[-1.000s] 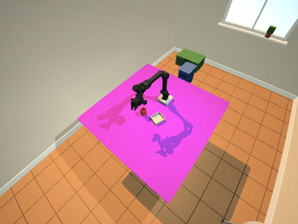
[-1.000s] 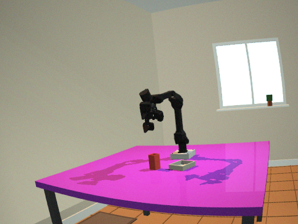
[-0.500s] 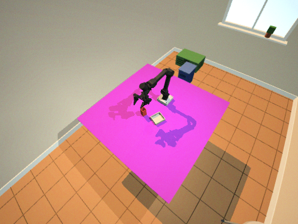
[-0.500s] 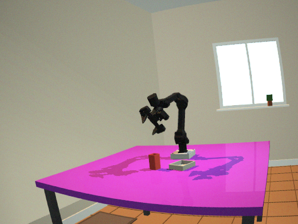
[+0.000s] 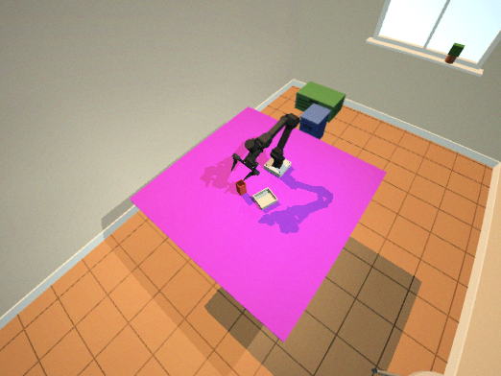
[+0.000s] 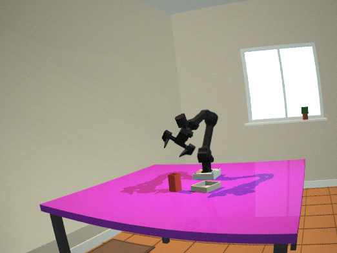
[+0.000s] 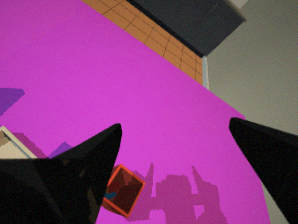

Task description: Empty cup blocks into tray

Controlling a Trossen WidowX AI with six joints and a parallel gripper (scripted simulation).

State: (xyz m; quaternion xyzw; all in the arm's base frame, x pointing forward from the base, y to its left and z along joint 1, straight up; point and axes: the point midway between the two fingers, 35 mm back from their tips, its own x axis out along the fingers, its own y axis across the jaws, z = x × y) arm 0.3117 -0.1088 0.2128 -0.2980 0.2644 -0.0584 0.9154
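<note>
A red square cup (image 5: 241, 188) (image 6: 174, 182) (image 7: 131, 194) stands upright on the magenta table. In the wrist view its open mouth shows a bluish bit inside, partly behind the left finger; the rest of its contents is dark. The shallow whitish tray (image 5: 273, 205) (image 6: 198, 189) (image 7: 19, 145) lies flat close beside the cup, empty as far as the top and exterior views show. My gripper (image 5: 239, 174) (image 6: 172, 151) (image 7: 174, 125) is wide open and empty. It hangs above the table and higher than the cup, with the cup nearer one finger than the middle of the gap.
The arm's white base (image 5: 285, 169) (image 6: 201, 176) stands on the table (image 5: 250, 249) (image 6: 155, 210) (image 7: 75, 75) behind the tray. A green cabinet (image 5: 321, 94) and a blue box (image 5: 314, 120) stand on the floor past the table's far edge.
</note>
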